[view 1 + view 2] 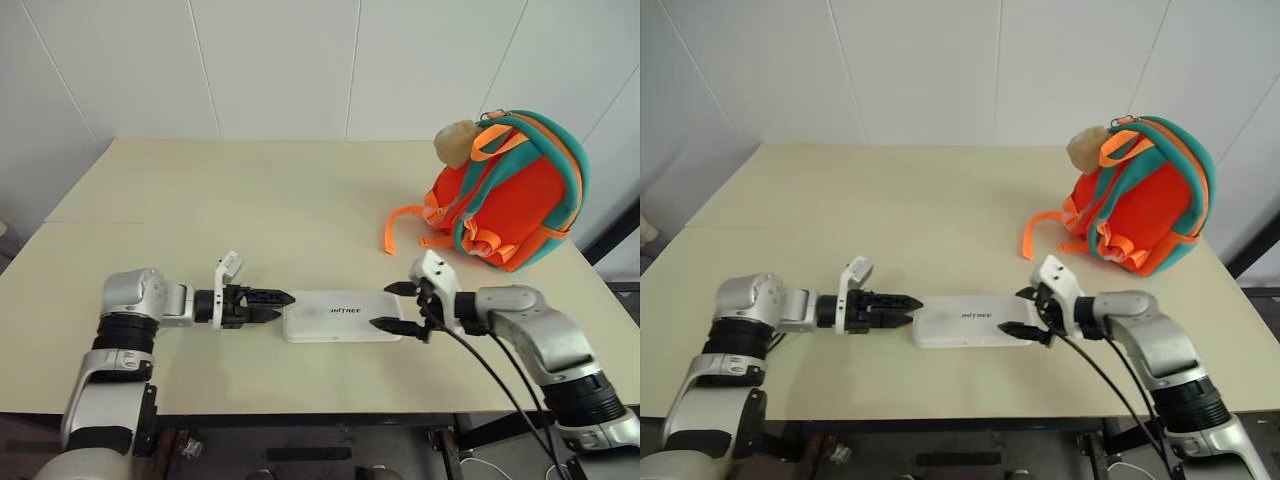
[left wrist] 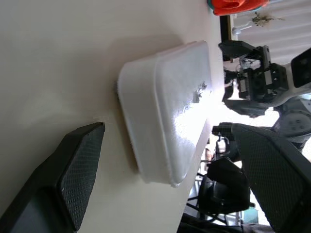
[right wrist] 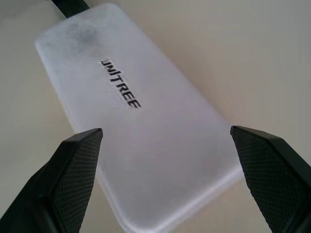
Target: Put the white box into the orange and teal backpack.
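Note:
The white box (image 1: 342, 315) lies flat on the table near its front edge, with dark lettering on top. My left gripper (image 1: 283, 305) is open at the box's left end, and the left wrist view shows that end (image 2: 165, 111) just beyond its fingers (image 2: 80, 177). My right gripper (image 1: 393, 306) is open at the right end, and in the right wrist view the box (image 3: 146, 141) lies between its fingers (image 3: 77, 162) without touching them. The orange and teal backpack (image 1: 510, 195) stands at the back right, apart from both grippers, with a beige plush charm (image 1: 457, 142) on top.
The beige table (image 1: 250, 220) runs back to a white wall. An orange webbing strap (image 1: 392, 232) trails from the backpack onto the table towards the box. Black cables (image 1: 490, 375) hang from my right wrist over the front edge.

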### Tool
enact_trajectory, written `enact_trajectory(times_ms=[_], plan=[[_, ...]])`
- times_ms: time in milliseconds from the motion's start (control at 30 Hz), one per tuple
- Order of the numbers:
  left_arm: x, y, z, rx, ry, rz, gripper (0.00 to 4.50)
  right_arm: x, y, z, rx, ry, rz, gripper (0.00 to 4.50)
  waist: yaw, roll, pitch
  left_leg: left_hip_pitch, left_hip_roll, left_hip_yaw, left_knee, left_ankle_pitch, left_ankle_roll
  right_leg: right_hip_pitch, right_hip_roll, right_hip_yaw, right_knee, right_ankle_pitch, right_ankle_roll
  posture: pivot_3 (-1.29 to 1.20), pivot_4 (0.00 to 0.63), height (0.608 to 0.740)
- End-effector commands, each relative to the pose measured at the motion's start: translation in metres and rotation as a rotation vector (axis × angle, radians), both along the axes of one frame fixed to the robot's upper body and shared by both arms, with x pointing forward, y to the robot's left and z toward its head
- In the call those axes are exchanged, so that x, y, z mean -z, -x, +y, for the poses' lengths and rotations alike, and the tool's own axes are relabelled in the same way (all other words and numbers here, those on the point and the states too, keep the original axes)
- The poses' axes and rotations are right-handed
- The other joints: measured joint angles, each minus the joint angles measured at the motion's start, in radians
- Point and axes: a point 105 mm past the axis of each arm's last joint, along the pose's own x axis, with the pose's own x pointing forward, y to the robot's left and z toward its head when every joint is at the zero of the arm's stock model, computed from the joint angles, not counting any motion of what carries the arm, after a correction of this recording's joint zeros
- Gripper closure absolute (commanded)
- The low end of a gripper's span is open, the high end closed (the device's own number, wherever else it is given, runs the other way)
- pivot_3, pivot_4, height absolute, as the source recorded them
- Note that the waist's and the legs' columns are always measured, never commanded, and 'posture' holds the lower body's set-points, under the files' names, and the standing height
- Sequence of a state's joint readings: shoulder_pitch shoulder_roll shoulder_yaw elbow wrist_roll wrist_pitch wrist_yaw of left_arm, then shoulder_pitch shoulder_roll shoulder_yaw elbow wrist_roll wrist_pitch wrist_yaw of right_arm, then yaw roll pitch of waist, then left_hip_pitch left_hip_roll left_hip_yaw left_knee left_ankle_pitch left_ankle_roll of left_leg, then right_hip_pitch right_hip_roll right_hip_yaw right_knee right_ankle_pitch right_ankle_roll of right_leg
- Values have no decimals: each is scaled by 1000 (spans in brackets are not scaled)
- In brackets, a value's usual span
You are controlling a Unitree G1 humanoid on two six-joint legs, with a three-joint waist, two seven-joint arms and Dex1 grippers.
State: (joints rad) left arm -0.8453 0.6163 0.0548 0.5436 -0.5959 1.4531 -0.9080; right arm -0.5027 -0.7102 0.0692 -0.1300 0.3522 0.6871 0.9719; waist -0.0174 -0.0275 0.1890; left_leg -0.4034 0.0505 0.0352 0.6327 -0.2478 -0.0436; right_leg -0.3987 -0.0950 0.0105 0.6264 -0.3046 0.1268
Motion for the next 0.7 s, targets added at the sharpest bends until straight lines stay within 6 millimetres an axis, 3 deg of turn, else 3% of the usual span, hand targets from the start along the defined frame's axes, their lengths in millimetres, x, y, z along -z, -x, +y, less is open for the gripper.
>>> enact_trajectory(times_ms=[33,200,433,700], plan=[[10,3,20,-38,-114,34,0,-15,6,-10,10,-11,-29,43,-8,0,0,0,0,0,0,0,0,0,0,0,0,0,0,0,150,740],[0,12,13,7,-67,60,0,-10,10,-22,44,-11,22,43,-14,0,0,1,0,0,-1,0,0,0,0,0,0,0,0,0,150,740],[3,19,-16,68,35,110,0,9,18,-5,1,-44,132,43,-5,0,0,-1,0,0,-1,-1,2,0,-1,0,-3,0,0,0,150,740],[8,20,-31,78,84,131,0,15,15,7,-20,-68,156,43,-5,0,0,-1,0,0,0,-1,1,0,-1,0,-3,0,0,0,150,740]])
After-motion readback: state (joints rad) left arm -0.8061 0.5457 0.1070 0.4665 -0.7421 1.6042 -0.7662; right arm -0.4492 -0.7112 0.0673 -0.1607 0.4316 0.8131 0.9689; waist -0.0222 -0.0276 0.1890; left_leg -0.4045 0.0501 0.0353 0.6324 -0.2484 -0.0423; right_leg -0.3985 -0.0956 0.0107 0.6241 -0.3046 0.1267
